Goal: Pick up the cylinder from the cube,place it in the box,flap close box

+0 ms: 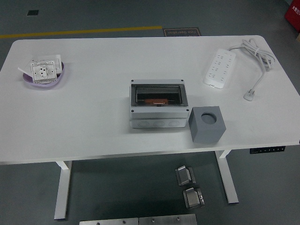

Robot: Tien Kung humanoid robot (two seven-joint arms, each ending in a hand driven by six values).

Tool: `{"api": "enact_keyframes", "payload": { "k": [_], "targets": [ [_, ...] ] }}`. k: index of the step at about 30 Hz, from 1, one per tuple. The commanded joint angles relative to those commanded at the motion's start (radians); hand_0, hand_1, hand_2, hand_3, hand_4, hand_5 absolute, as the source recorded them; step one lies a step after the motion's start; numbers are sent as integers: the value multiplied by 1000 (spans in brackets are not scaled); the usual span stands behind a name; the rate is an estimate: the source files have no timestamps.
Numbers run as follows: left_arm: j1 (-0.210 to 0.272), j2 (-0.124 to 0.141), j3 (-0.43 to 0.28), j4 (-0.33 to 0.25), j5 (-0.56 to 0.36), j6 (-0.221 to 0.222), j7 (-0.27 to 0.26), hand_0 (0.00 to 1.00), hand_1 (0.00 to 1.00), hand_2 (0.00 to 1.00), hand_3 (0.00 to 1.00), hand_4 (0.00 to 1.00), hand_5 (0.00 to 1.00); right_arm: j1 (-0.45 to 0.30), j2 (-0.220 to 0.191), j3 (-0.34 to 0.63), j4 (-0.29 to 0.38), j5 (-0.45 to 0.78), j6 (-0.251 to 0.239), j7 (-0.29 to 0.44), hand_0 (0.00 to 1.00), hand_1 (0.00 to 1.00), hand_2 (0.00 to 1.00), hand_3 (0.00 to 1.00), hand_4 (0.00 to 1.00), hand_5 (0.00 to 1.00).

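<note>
A grey cube (206, 123) stands near the table's front edge, right of centre, with an empty round hole in its top. Just left of it sits a light grey box (158, 103) with a dark transparent flap lying over its opening; an orange part shows inside. Neither of my hands is in the picture.
A purple bowl (44, 76) holding white socket plates sits at the far left. A white power strip (219, 68) with its coiled cable and plug (250, 95) lies at the back right. The white table (93, 117) ends just in front of the cube.
</note>
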Motion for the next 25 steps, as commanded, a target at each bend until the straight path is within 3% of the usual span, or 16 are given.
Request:
{"api": "enact_keyframes", "payload": {
  "k": [25],
  "targets": [
    [17, -14, 37, 9, -37, -3, 5, 694, 695, 652, 682, 660, 334, 22, 5, -7, 6, 63, 0, 13, 850, 793, 830, 859, 791, 367]
  ]
}}
